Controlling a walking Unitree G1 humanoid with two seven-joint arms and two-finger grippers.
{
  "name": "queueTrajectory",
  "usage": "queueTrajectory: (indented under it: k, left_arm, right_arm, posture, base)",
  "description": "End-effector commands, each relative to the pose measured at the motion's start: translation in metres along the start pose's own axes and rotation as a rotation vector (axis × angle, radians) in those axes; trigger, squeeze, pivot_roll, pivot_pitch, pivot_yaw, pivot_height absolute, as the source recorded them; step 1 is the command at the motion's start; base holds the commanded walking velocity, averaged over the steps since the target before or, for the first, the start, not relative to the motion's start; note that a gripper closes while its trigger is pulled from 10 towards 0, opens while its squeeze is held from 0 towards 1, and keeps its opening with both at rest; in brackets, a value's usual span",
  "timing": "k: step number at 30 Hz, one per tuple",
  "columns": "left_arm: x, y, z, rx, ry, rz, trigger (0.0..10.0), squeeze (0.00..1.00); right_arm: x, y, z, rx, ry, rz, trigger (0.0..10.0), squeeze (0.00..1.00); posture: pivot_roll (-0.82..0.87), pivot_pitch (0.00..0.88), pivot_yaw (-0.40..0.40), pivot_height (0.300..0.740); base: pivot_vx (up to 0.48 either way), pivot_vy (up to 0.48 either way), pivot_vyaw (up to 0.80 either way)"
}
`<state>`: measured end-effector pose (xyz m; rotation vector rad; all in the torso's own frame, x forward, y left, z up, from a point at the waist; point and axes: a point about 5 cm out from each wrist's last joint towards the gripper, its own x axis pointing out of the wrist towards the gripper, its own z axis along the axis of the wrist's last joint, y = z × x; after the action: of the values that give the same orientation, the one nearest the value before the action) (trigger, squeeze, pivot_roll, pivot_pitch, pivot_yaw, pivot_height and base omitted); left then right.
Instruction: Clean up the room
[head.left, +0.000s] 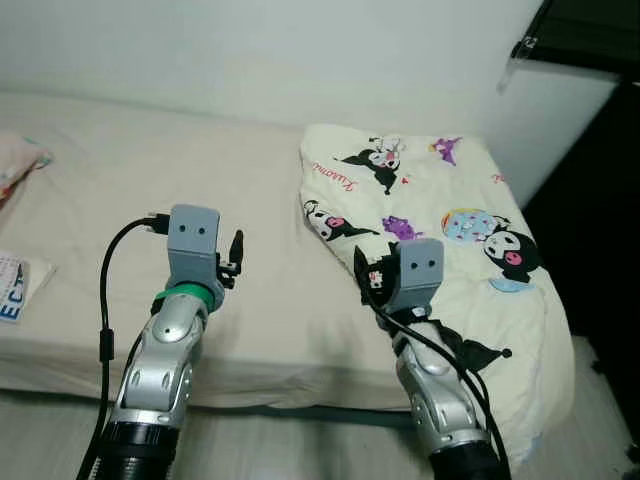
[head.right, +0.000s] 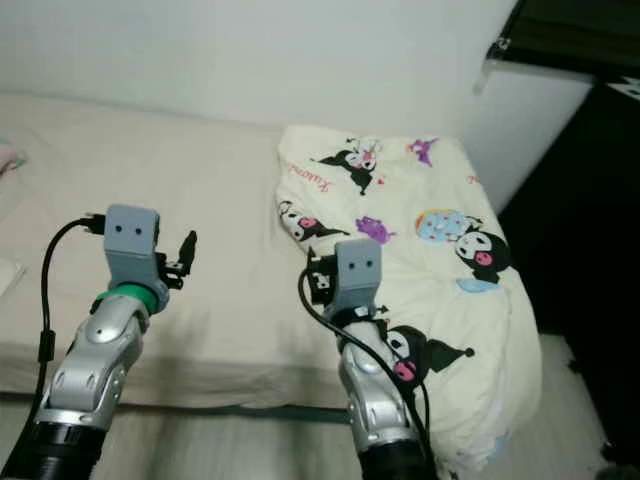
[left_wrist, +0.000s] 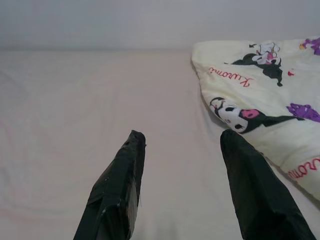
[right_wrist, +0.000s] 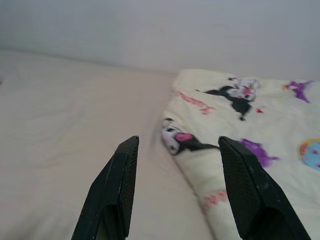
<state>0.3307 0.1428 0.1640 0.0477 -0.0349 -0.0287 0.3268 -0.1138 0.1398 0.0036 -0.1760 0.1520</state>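
Observation:
A cream blanket (head.left: 430, 200) printed with cartoon figures lies bunched on the right part of the bed (head.left: 150, 170) and hangs over its front edge. My left gripper (left_wrist: 182, 137) is open and empty above the bare sheet, to the left of the blanket. My right gripper (right_wrist: 177, 140) is also open and empty, hovering at the blanket's left edge (right_wrist: 175, 135) near the front of the bed. Both arms reach forward from the bedside.
A booklet (head.left: 12, 285) lies at the bed's left front, and something pink (head.left: 15, 160) sits at the far left. Dark furniture (head.left: 600, 200) stands close on the right under a black shelf (head.left: 580, 30). A white wall backs the bed. Floor (head.left: 300, 440) runs below the front edge.

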Motion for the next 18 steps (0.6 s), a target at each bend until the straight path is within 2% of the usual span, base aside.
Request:
queueTrajectory:
  k: [1,4,10,16,18]
  left_arm:
    - [-0.0008,-0.0045,-0.0045,-0.009,0.016,-0.014,10.0,0.0]
    - [-0.0009,-0.0041,-0.0045,-0.012,0.019,-0.01,10.0,0.0]
    - [-0.0008,-0.0025,-0.0055,-0.04,0.028,0.0,10.0,0.0]
    - [-0.001,-0.0025,-0.0055,-0.053,0.026,0.002,10.0,0.0]
    - [-0.0007,-0.0028,-0.0054,-0.038,0.026,-0.002,10.0,0.0]
  right_arm:
    - [-0.0029,-0.0061,-0.0047,0.0,0.018,-0.02,10.0,0.0]
    - [-0.003,-0.006,-0.0047,0.001,0.018,-0.02,10.0,0.0]
    - [-0.0034,-0.0063,-0.0046,0.001,0.017,-0.022,10.0,0.0]
    - [-0.0044,-0.0064,-0.0046,0.001,0.017,-0.024,10.0,0.0]
    - [-0.0047,-0.0064,-0.0047,0.001,0.017,-0.025,10.0,0.0]
  posture:
    - [0.0,0.059,-0.008,0.74]
    - [0.0,0.059,-0.009,0.74]
    - [0.0,0.062,-0.007,0.74]
    - [0.0,0.065,-0.006,0.74]
    - [0.0,0.066,-0.006,0.74]
  base:
    - [0.0,-0.304,0.0]
    - [0.0,-0.289,0.0]
    - [0.0,0.0,0.0]
    - [0.0,0.48,0.0]
    - [0.0,0.0,0.0]
